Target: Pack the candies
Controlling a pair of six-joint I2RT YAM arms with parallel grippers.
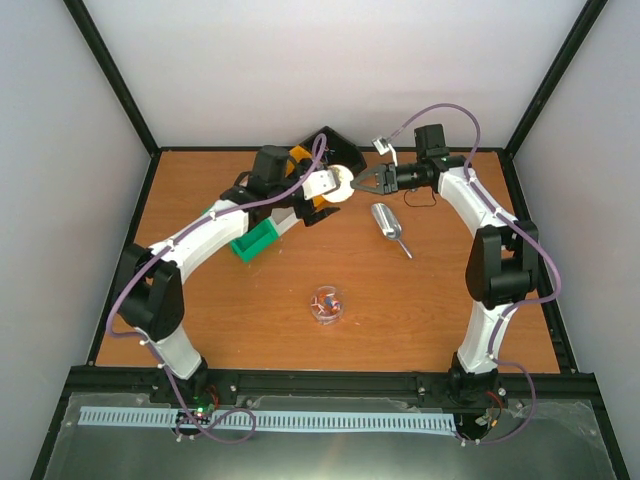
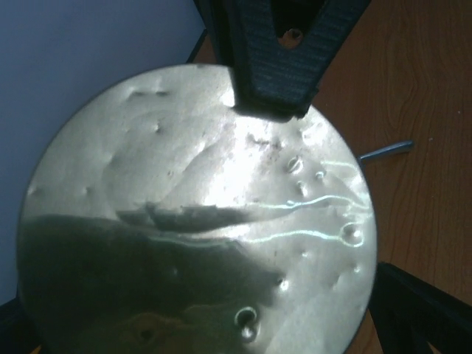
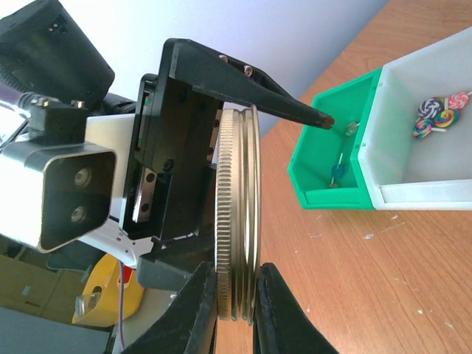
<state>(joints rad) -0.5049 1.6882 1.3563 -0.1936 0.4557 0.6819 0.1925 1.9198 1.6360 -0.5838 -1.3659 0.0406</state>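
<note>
The candies (image 1: 326,300) lie in a small clear jar on the table, in front of both arms. A round gold lid (image 1: 340,184) hangs in the air at the back, held by my right gripper. My left gripper (image 1: 333,186) is open beside it. The lid's outer face (image 2: 199,206) fills the left wrist view. My right gripper (image 3: 237,284) is shut on the lid's ribbed edge (image 3: 237,199), one finger on each face. In the top view my right gripper (image 1: 357,182) meets the lid from the right.
A shiny metal scoop (image 1: 390,224) lies right of centre. A green bin (image 1: 255,240) and a white bin (image 3: 413,96) holding swirled lollipops (image 3: 440,112) stand under my left arm. A yellow bin (image 1: 300,155) and a black bin (image 1: 335,145) stand at the back.
</note>
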